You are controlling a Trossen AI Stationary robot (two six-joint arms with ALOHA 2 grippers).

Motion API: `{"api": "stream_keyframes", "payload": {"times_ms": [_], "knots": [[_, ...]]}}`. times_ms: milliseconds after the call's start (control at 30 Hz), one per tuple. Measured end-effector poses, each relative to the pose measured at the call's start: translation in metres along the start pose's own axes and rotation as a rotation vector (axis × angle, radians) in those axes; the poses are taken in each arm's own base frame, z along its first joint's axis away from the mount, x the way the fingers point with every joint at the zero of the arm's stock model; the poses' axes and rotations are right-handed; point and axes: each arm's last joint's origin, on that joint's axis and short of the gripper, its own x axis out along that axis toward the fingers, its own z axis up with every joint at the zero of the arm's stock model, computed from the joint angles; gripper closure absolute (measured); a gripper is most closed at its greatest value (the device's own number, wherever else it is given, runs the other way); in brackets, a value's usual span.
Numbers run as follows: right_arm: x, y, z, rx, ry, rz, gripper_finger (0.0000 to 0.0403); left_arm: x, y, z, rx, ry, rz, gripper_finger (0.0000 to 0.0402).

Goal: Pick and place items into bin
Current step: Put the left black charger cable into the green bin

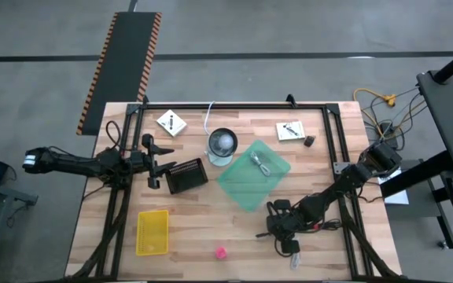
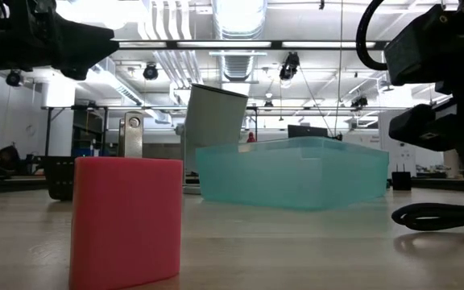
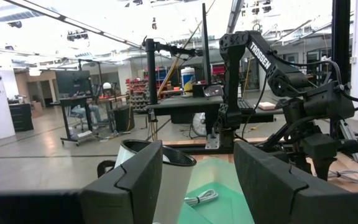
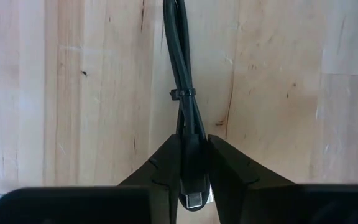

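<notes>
Inside the translucent green plastic bin [image 1: 242, 191] lay only one white coiled cable [image 1: 259, 163], while the right gripper [image 4: 192, 163] pinched the dark thin bundled cable [image 4: 182, 68], the left gripper [image 3: 194, 180] spread idle, other items unplaced.

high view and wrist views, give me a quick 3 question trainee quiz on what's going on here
1. True or false: the right gripper is closed on a dark cable.
2. What already lies in the green bin? A) white coiled cable B) pink object C) yellow tray
3. Which arm waits by the black basket?

Key:
1. True; its fingers pinch the cable's plug end on the table.
2. A, the white coiled cable.
3. The left, its left gripper open.
</notes>
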Motion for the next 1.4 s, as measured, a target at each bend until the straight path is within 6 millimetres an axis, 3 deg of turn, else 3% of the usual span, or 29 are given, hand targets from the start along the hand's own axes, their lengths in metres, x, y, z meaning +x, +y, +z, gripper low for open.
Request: {"api": "stream_keyframes", "payload": {"times_ms": [467, 667, 1100, 1400], "knots": [[-0.001, 0.000, 0.000, 0.021, -0.005, 0.002, 0.0352, 0.000, 0.000, 0.000, 0.000, 0.000, 0.000, 0.0219], [-0.006, 0.001, 0.003, 0.129, -0.024, 0.011, 0.0353, 0.000, 0.000, 0.000, 0.000, 0.000, 0.000, 0.0219], [-0.021, 0.014, 0.024, 0.092, -0.111, 0.032, 0.0354, 0.000, 0.000, 0.000, 0.000, 0.000, 0.000, 0.0219], [-0.039, 0.015, 0.032, 0.065, -0.179, -0.050, 0.0354, 0.000, 0.000, 0.000, 0.000, 0.000, -0.001, 0.0219]]}}
